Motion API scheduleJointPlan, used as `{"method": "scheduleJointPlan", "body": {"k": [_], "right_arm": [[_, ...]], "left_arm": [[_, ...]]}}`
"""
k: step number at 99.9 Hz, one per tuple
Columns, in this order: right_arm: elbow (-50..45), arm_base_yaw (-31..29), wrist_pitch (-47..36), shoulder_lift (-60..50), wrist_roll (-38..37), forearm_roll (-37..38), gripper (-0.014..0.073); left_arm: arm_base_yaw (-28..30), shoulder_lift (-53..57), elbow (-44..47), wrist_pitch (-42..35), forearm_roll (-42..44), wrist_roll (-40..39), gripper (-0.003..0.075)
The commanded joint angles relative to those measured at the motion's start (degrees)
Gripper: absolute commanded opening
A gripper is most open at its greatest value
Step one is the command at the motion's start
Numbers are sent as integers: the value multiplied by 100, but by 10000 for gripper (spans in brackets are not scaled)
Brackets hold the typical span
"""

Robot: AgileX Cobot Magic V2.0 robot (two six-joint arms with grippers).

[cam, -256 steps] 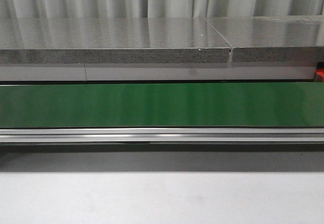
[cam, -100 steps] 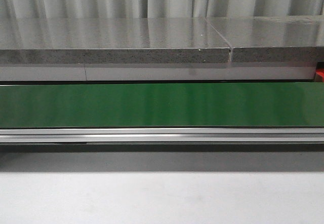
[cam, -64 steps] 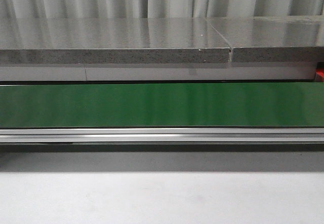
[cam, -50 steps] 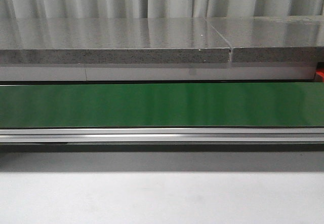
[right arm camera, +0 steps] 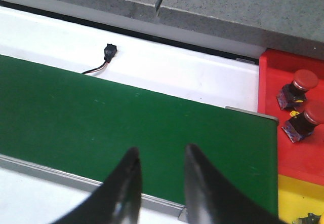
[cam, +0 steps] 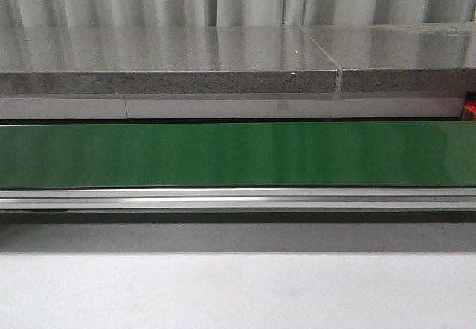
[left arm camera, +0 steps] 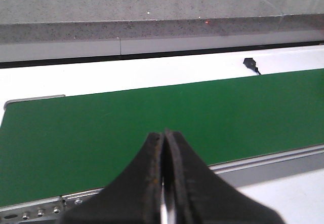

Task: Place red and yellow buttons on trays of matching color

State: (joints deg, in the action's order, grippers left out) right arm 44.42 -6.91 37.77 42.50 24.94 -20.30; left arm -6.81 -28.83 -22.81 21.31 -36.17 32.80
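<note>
Green belt [cam: 238,154] bare; front view same as in earlier frames, nothing arrived. Two red buttons [right arm camera: 298,105] already on red tray [right arm camera: 268,77] past belt's right end; yellow tray [right arm camera: 293,198] nearer, dark scrap at its edge unreadable. Left gripper [left arm camera: 163,183] pinched closed, empty. Right gripper [right arm camera: 159,183] spread apart, empty. Buttons likely light, rigid, smooth-capped: grip body under cap.
</note>
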Motion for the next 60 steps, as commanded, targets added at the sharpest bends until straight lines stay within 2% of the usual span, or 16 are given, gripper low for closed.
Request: {"method": "scheduleJointPlan", "body": {"k": [1, 4, 60], "right_arm": [[136, -6, -333, -92, 67, -55, -31], [136, -6, -333, -92, 67, -55, -73], [136, -6, -333, -92, 67, -55, -68]], "left_arm": [[-14, -31, -166, -365, -137, 3, -19], [-14, -31, -166, -365, -137, 3, -19], [-14, -31, -166, -335, -137, 3, -18]]}}
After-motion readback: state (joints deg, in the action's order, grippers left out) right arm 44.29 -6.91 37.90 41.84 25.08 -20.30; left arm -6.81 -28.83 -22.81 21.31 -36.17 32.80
